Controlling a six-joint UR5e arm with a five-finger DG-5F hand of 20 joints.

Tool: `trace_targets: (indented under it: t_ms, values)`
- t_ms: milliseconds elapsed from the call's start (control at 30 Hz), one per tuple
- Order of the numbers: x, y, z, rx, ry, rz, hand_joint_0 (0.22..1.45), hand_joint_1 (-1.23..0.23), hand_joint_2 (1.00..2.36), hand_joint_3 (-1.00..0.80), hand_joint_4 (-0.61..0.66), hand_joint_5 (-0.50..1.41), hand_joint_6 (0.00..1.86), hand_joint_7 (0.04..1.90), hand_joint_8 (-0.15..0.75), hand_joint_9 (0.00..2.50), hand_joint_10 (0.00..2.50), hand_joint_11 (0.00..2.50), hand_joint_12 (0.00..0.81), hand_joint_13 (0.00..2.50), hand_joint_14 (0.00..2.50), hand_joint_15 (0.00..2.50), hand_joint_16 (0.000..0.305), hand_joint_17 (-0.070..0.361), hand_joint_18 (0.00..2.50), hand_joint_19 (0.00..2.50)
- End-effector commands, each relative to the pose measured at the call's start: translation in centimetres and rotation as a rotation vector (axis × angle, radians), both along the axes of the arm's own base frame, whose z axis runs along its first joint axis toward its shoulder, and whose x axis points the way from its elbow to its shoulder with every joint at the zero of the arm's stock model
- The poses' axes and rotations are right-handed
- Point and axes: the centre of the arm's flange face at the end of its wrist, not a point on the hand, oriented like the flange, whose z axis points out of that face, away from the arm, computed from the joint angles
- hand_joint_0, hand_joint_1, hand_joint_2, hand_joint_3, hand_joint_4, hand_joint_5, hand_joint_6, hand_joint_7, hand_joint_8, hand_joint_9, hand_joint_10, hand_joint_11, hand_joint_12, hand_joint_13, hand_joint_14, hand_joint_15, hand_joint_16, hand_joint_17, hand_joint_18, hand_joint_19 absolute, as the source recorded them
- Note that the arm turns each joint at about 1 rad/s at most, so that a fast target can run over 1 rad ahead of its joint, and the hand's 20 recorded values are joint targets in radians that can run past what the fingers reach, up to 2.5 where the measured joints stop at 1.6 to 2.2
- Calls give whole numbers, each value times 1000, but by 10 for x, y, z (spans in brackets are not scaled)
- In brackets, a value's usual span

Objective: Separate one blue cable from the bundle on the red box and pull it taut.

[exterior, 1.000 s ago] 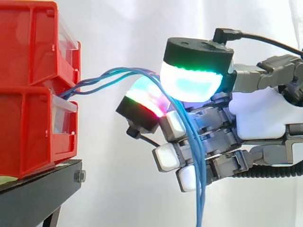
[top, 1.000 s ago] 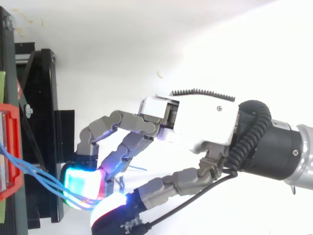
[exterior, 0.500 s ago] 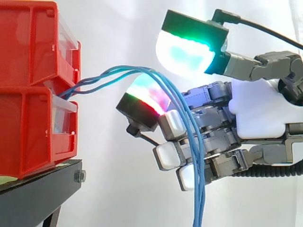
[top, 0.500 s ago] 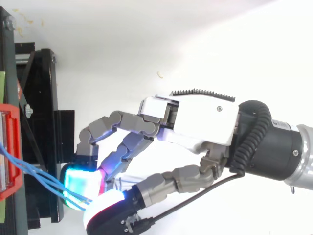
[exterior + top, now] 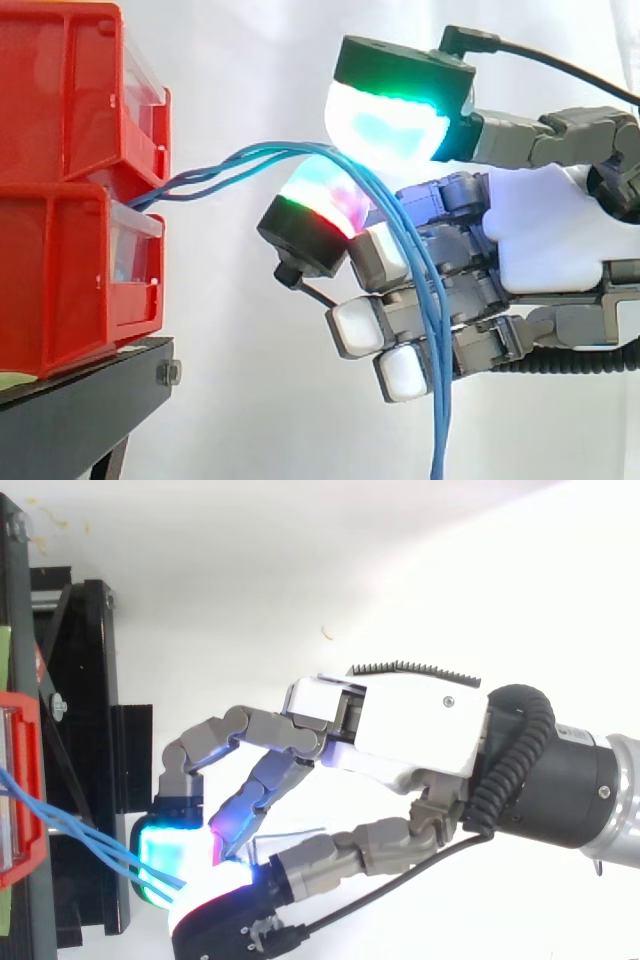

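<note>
The blue cables (image 5: 425, 300) hang in front of the hand (image 5: 560, 240) and lie over a glowing finger pad (image 5: 322, 195). The thumb (image 5: 385, 120) sits just above them, not pressing as far as I can tell, so the hand grips nothing. Farther off, the cables run into the red box (image 5: 60, 260). If the thumb closes now, it may pinch all of them, not 1. A hard pull could tip the box.

blue cables (image 5: 75, 830) run from red box (image 5: 30, 715) to robot hand (image 5: 420, 725)
</note>
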Motion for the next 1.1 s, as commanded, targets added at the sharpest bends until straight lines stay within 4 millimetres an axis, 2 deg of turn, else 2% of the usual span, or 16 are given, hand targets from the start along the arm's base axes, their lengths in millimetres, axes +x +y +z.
trace_targets:
  t_ms: [0, 133, 500, 667, 767, 933, 1067]
  values:
    - [0, 1, 0, 0, 1, 1, 696, -865, 1017, -233, 96, -206, 863, 1021, 321, 985, 18, 720, 359, 1000, 14, 478, 50, 112, 829, 583]
    - [0, -1, 0, 0, 1, -1, 791, -917, 1013, -310, 96, -225, 873, 997, 288, 781, 16, 673, 349, 916, 15, 470, 49, 111, 781, 576]
    - [0, 1, 0, 10, -2, 0, 843, -915, 1009, -382, 78, -231, 877, 992, 284, 707, 16, 650, 346, 860, 13, 464, 49, 111, 736, 594]
    - [0, 1, 0, 10, -2, 0, 724, -900, 1002, -463, 97, -218, 867, 1014, 296, 749, 15, 649, 355, 875, 13, 453, 49, 110, 792, 557]
    - [0, 0, 1, 10, -2, 0, 624, -763, 1004, -445, 95, -188, 847, 1064, 322, 889, 15, 660, 369, 916, 15, 470, 49, 111, 806, 620]
    - [0, -1, 0, 10, -2, -1, 606, -626, 1008, -385, 96, -155, 798, 1113, 327, 964, 15, 649, 374, 931, 13, 474, 50, 113, 813, 670]
    - [0, -1, 1, 11, -5, -3, 615, -613, 1010, -366, 103, -144, 765, 1091, 331, 959, 20, 638, 377, 925, 13, 478, 51, 114, 807, 669]
